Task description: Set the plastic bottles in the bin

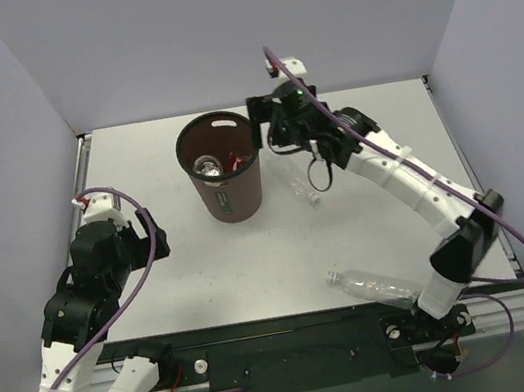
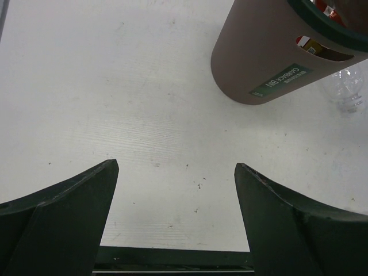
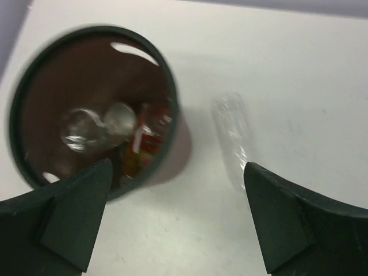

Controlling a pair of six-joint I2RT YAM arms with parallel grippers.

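While both grippers hang empty w/ jaws spread wide, we count two clear plastic bottles out on the table (image 1: 204, 267). Right gripper (image 3: 177, 165) hovers above the gap btwn the brown bin's (image 1: 232, 196) right rim and the short bottle (image 3: 233, 129), nothing btwn its fingers. Left gripper (image 2: 175, 167) faces bare tabletop, well apart from the bin on its left side, also holding nothing. The short bottle lies on its side just beside the upright bin. The long bottle (image 1: 374, 286) lies at the table's near edge, close to the right arm's base. Inside the bin we see at least two clear bottles (image 3: 80, 129) and a red-labelled item (image 3: 146, 141); it's blurred, so we can't say more.

Handling, as we judge it: both loose bottles look empty, thin-walled and v. light. They'll prob. crinkle and give under the fingers, and being round and smooth they may roll or squirt out if pinched off-centre. We'd take the short one across its body at mid-length, fingers square to its long axis, w/ a gentle close. Approx the middle for the long one too, so it doesn't tip when lifted. The bin looks light as well, so a knock on the rim could shift it.
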